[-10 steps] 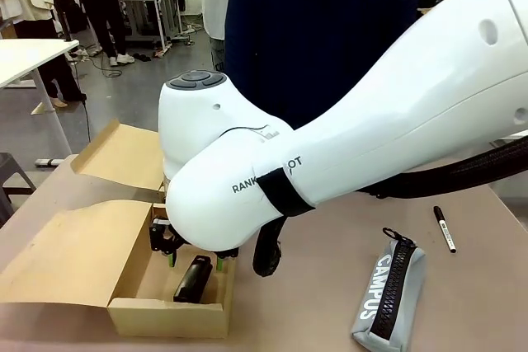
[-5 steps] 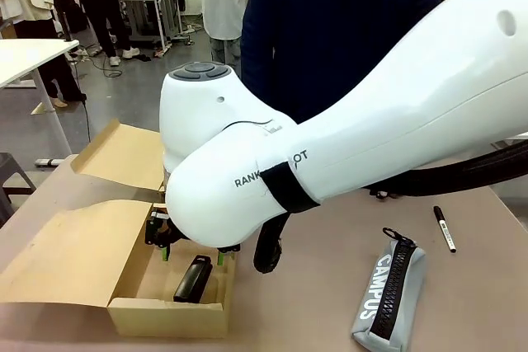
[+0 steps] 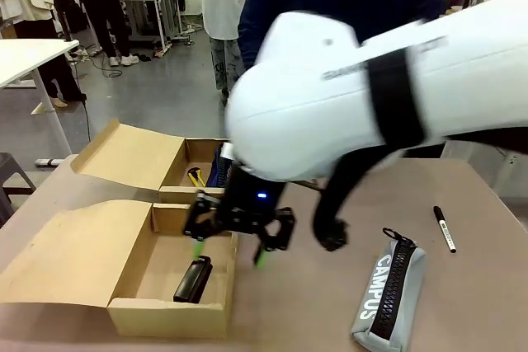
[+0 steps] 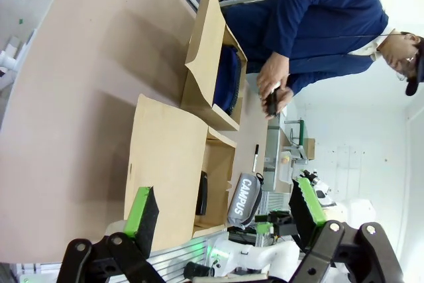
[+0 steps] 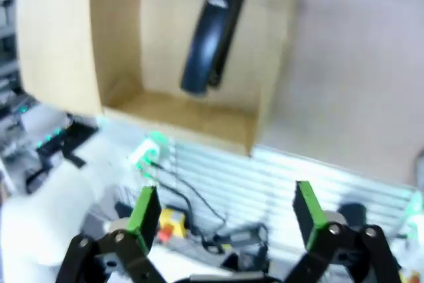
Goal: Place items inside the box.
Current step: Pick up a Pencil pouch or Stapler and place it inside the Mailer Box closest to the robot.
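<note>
So the right hand (image 3: 231, 246) is hanging wide open just above the near right corner of the box (image 3: 165, 317), and it's gripping nothing. Its green pads (image 3: 198, 241) are sitting clear of the cardboard. The arm is coming out pretty smeared in the front view. From its own wrist camera, the right hand (image 5: 226, 203) is looking down into the box (image 5: 179, 114). That shot is a bit blurry too, but the two fingers are spread with only air between them.

The black stapler (image 3: 192, 279) is lying flat on the floor of the near compartment, all by itself. It's showing up in the right wrist shot as well (image 5: 209, 41), sitting in the middle of that compartment.

The far compartment is holding the navy pouch (image 3: 219, 169), with the small yellow tool (image 3: 195, 176) just beside it on its left. The arm is covering part of the pouch.

The grey pencil case (image 3: 388, 290) with CAMPUS printed on it is lying out on the desk (image 3: 305, 319), well to the right of the box, zip side up. A black marker (image 3: 445, 229) is lying a little beyond it.

The left hand (image 4: 222, 197) is hovering well apart from the box, fingers as wide as they go, carrying nothing. Its camera is catching the box (image 4: 165, 164) with its flaps folded out, plus the stapler (image 4: 202, 193), pouch (image 4: 226, 77) and pencil case (image 4: 244, 197).

The person (image 4: 318, 24) in the dark blue top is standing at the far side, holding something small and dark in both hands. I can't tell what it is.
</note>
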